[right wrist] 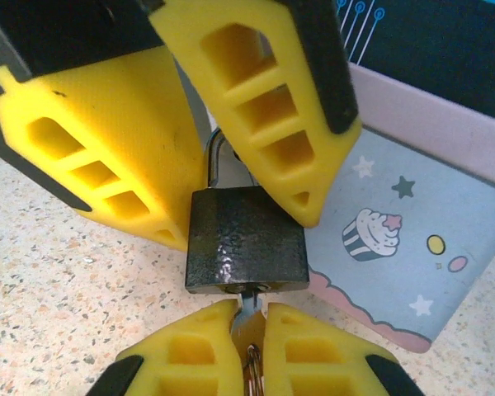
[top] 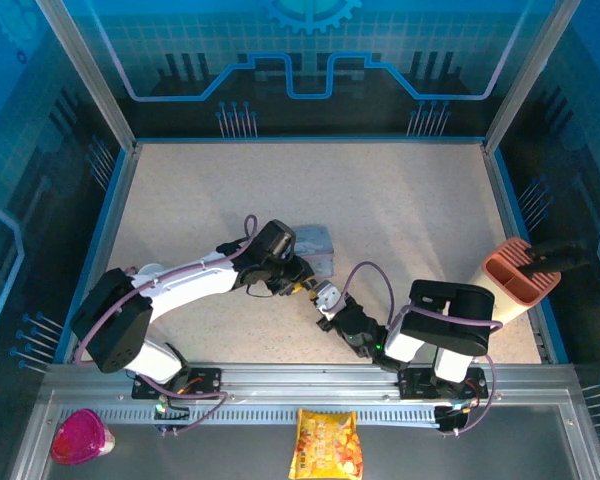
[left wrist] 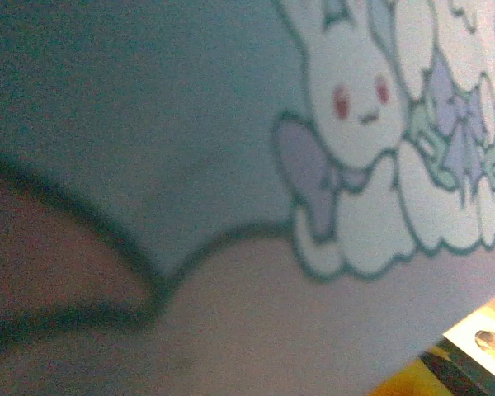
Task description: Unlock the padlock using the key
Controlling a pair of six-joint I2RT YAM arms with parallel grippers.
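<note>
Left arm (top: pixel 185 283) lies stretched rightward. Right arm (top: pixel 435 318) is folded low and points left. I see the two tips meeting nose to nose. Left gripper (right wrist: pixel 238 216): fingers pinched on the padlock (right wrist: pixel 246 243) at its silvery shackle (right wrist: pixel 215 161); the body hangs just below their tips, dark and scuffed. Right gripper (right wrist: pixel 249 318): fingers together on the key (right wrist: pixel 247 304), its blade in the keyhole just beyond the tips. Cartoon tin (right wrist: pixel 404 239) sits behind.

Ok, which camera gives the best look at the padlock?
Right wrist: the padlock sits in the middle, close and sharp, with its dark body, shackle and the key at its keyhole. From top external it is too small to make out. Left wrist faces the cartoon tin.
</note>
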